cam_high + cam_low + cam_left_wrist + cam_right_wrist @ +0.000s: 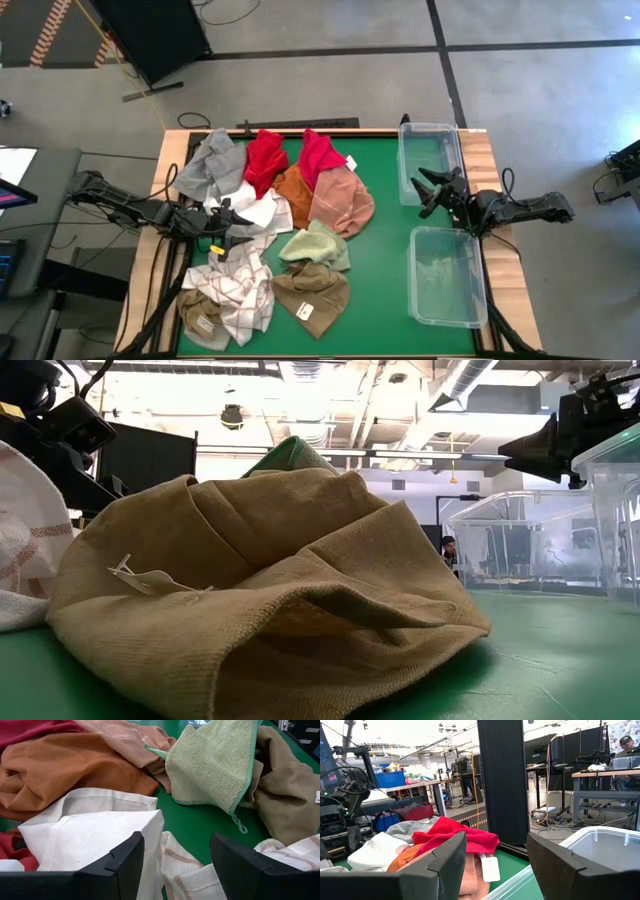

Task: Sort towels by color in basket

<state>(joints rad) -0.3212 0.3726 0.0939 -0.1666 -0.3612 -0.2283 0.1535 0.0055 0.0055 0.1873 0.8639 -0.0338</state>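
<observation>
1. Towels of soft cloth in red [265, 158], orange [292, 188], pink [343, 200], grey [213, 165], white [258, 208], white-checked [238, 290], pale green [316, 245] and tan-brown [313, 290] lie heaped on the left half of the green worktop [385, 270].
2. Two clear plastic bins, one [430, 160] near the far right corner and one [447, 275] near the near right corner, sit along the right edge.
3. Left gripper [228, 228] hovers low over the white towel, fingers half open, holding nothing.
4. Right gripper [428, 192] hangs between the bins, fingers half open, holding nothing.
</observation>
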